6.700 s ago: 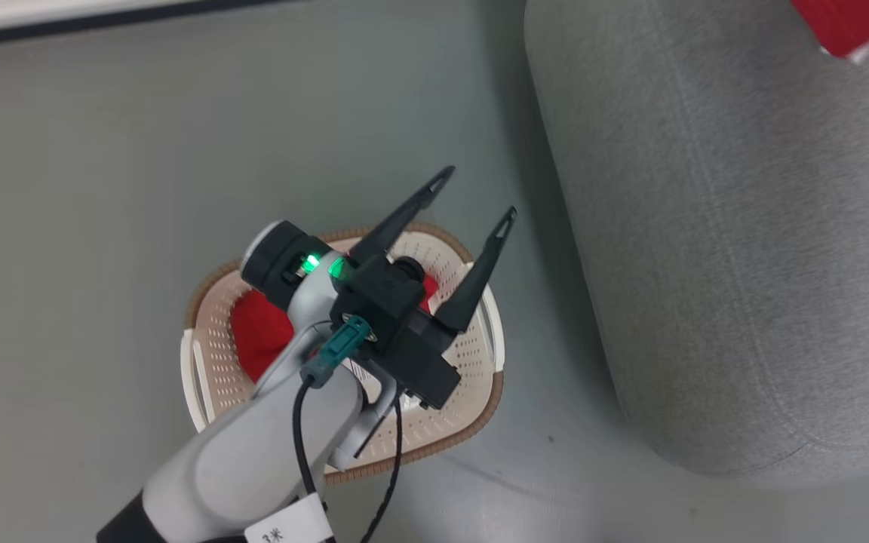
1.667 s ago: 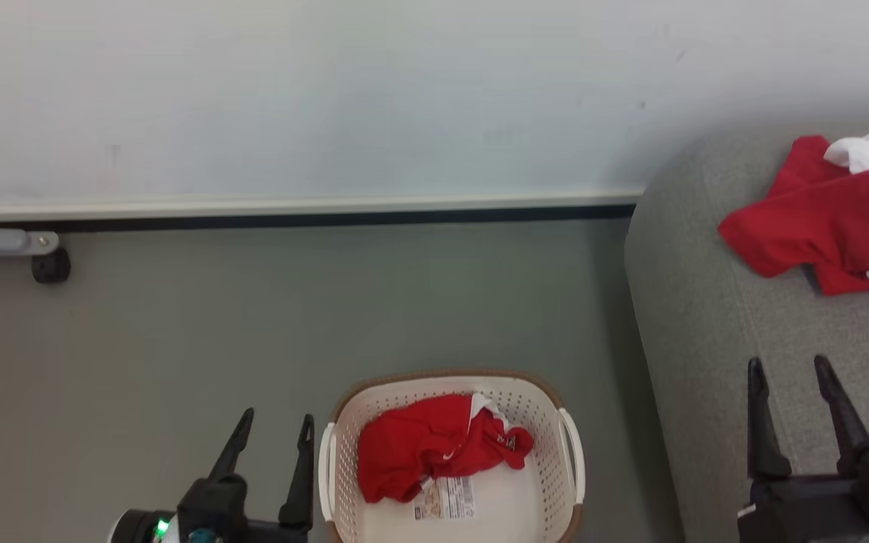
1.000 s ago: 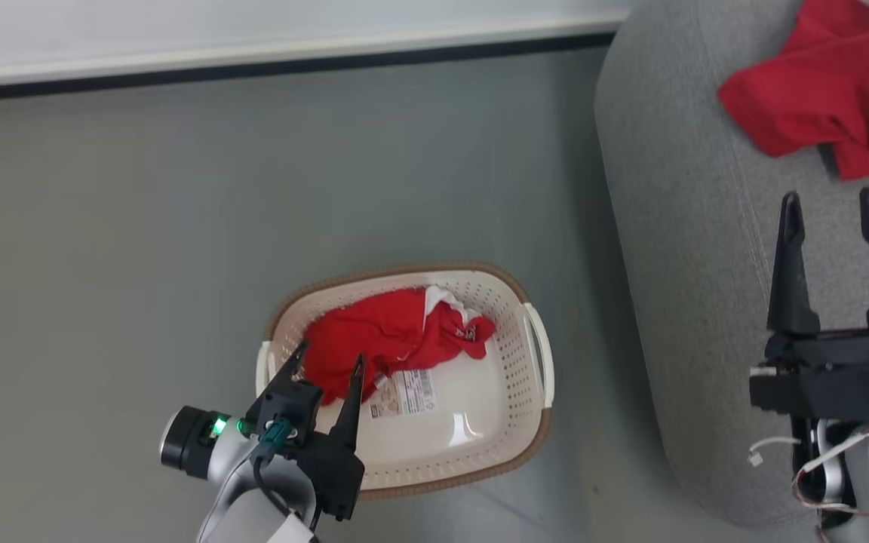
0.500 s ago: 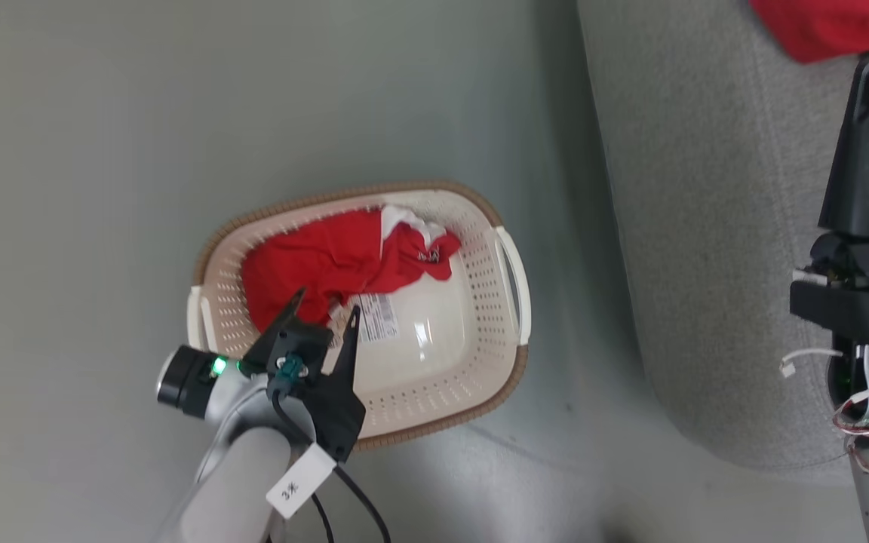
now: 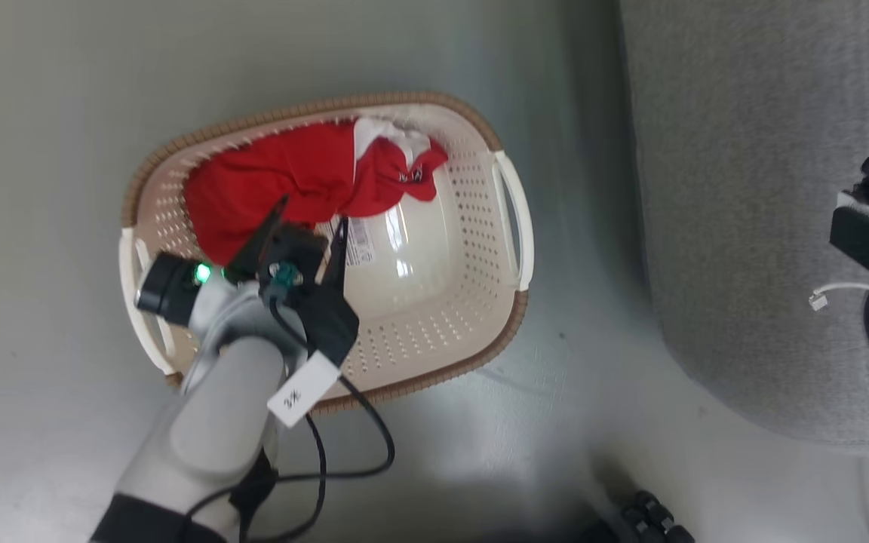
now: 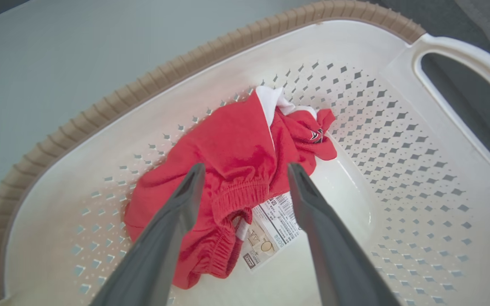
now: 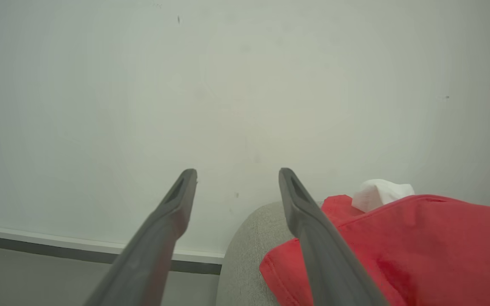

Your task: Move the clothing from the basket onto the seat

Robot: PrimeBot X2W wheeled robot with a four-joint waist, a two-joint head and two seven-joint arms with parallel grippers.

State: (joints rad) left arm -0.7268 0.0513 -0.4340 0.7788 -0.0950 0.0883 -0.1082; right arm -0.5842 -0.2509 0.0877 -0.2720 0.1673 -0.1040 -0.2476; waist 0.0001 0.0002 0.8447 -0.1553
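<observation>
Red garment (image 6: 236, 161) is bunched up against the basket (image 5: 472, 302) wall farthest from the robot. It has white trim poking out at its top edge and an elastic hem facing the camera in the left wrist view. It partly covers the barcode label (image 6: 272, 223) stuck on the basket's bottom. Left gripper (image 6: 245, 168) is coming down over the basket with its fingers spread wide, one on each side of the bunched hem in its wrist view, still well above the cloth. The tips don't touch it yet, and nothing's pinched. Basket sits on the grey floor (image 5: 50, 75) near the seat (image 5: 744, 226), with a strip of floor between them. Right gripper (image 7: 236, 173) is wide open too, holding nothing, and points at a pale wall (image 7: 228, 85) from up over the seat. Second garment (image 7: 398, 246), also red with a bit of white at the top, lies on the seat, and one right finger overlaps it in the wrist view. White tag (image 5: 302, 388) dangles off the left arm (image 5: 208, 422).
</observation>
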